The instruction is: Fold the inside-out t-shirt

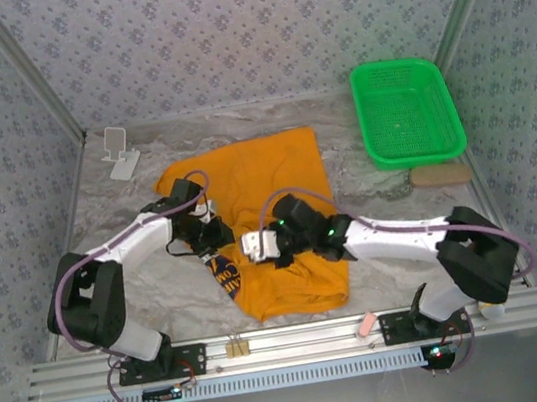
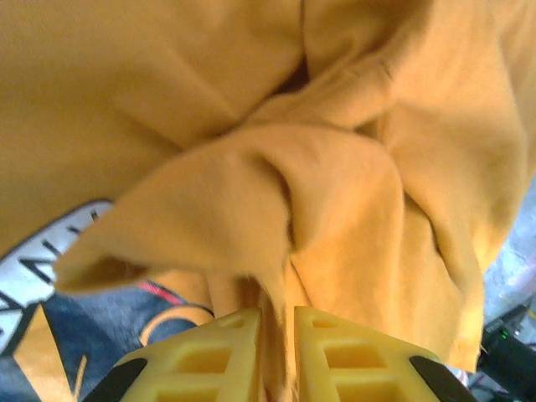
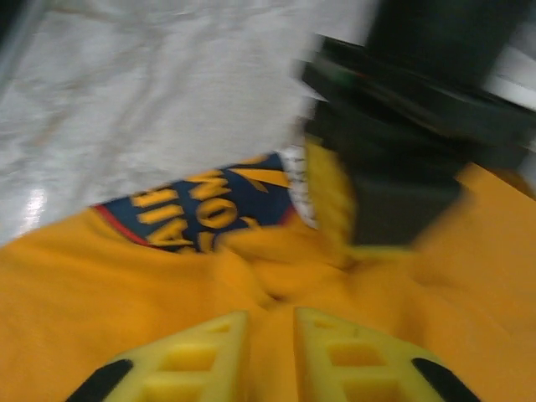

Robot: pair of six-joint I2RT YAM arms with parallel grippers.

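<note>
**Top external view: both grippers meet at the shirt's left edge**

Your orange t-shirt [image 1: 265, 176] lies in the middle of the table [image 1: 377, 185], bunched up and wrinkly. Its long way runs from 12 o'clock down to 6 o'clock, leaning a little. The dark print [image 1: 227, 273] peeks out at the shirt's 8 o'clock edge.

Your left gripper [image 1: 216, 241] comes in from 9 o'clock and sits on that edge, just above the print. In the left wrist view its two yellow fingers [image 2: 226, 352] are still partly open around a fold of orange cloth that runs down between them. The rest of the shirt spreads away from them toward 12 o'clock.

Your right gripper [image 1: 251, 246] reaches across the shirt from 3 o'clock and stops just beside the left one. In the right wrist view its fingers [image 3: 209, 352] are close together with a thin gap, and orange cloth lies right under them. That picture is blurry, so you cannot tell if they pinch any cloth. The left gripper's black body is at 1 o'clock there.

I think the left arm is the nearer one for this edge. The right arm has to stretch over the cloth. A pull will likely go across the short way, toward 3 o'clock.

The green basket [image 1: 407, 110] sits well apart at 2 o'clock. A small white stand [image 1: 120, 152] sits at 10 o'clock.
</note>
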